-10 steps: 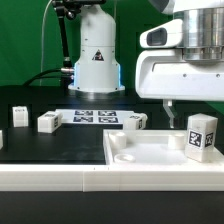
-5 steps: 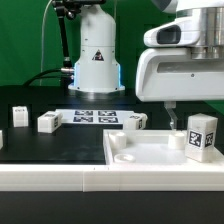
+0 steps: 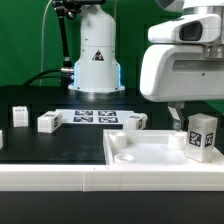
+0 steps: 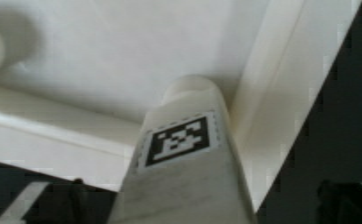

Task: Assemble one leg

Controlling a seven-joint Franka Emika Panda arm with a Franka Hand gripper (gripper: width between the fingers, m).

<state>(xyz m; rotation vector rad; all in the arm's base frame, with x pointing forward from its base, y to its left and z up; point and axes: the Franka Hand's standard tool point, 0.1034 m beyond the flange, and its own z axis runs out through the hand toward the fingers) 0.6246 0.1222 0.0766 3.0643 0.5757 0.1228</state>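
A leg, a chunky white block with marker tags, stands upright in the corner of the large white panel at the exterior view's right. My gripper hangs just above and around it. One thin finger shows a little to the leg's left, with a gap between them. In the wrist view the leg fills the middle between my dark fingers, with its tag facing the camera and the panel's rim beside it. The gripper looks open around the leg.
Three more legs lie on the black table behind the panel. The marker board lies between them. The robot's base stands at the back in front of a green backdrop.
My hand has turned in place at the exterior view's right, over the leg. The leg has stayed almost in place on the panel.
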